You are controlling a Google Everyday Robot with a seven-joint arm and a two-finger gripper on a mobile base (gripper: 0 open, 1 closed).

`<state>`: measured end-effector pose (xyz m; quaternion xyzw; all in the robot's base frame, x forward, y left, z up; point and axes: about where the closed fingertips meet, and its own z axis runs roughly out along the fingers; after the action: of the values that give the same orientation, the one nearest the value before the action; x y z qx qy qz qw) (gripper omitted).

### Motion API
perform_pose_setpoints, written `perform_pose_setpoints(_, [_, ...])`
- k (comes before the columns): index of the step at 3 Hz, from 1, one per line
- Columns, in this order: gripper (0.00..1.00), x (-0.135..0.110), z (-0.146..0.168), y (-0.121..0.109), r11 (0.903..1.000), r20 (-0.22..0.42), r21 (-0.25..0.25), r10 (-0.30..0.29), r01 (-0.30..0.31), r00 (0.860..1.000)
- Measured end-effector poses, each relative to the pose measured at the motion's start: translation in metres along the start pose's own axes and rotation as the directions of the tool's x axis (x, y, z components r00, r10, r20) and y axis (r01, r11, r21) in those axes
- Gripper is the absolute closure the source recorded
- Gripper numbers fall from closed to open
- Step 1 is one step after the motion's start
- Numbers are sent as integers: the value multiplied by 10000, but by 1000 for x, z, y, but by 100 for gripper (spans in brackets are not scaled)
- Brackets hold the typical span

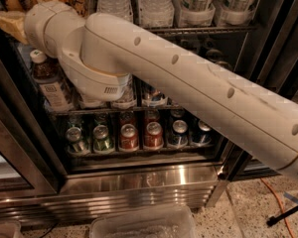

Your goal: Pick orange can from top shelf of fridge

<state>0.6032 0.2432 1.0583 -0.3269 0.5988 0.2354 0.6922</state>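
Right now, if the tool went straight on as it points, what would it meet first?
The tan tool, upper left beyond the white arm, points left at the black-framed fridge. It likely meets the left frame or stock beside it first; depth is unclear.

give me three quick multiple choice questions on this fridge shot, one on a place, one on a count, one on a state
1. Where is the hand?
A. upper left of the fridge
B. down at the floor
C. beside the bottom cans

2. How many red cans are in the front row of the lowest rack?
A. none
B. two
C. five

3. The brown white-capped bottle is
A. upside down
B. lying flat
C. upright

Key: A, the arm ends up there; B, two stand side by side; C, its cap is on top.
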Motion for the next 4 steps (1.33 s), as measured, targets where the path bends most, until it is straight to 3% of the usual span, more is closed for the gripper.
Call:
perform_pose_setpoints(3, [31,-2,5,-9,9996,77,256,-74,72,9999])
perform_pose_setpoints(4, [49,-2,5,-9,9996,77,256,-74,72,9999])
